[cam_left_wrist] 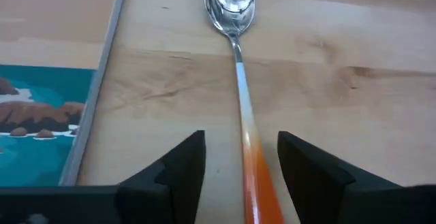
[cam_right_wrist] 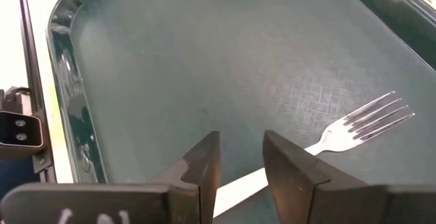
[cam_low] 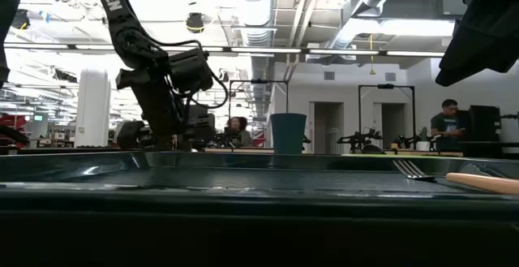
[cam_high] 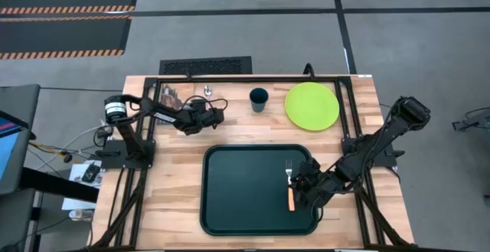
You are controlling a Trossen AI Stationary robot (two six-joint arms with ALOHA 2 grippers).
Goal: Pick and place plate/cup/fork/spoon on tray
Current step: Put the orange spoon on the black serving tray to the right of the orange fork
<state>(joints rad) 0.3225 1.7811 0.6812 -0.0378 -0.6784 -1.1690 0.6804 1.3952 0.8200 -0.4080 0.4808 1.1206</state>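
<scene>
The left hand (cam_left_wrist: 237,166) was open around the thin, slippery spoon (cam_left_wrist: 236,60) near the tabletop's far edge, best pinched by its orange handle.

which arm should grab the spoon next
Left. Its claw is open and straddles the spoon handle on the bare table behind the tray. The right claw, also open, is over the fork in the tray, far from the spoon.

left claw (cam_left_wrist: 240,163) is spread open on both sides of the orange handle of the silver-bowled spoon (cam_left_wrist: 236,54) lying on the pale wood surface (cam_left_wrist: 340,81), picture booklet (cam_left_wrist: 41,125) at 9 o'clock.
</scene>
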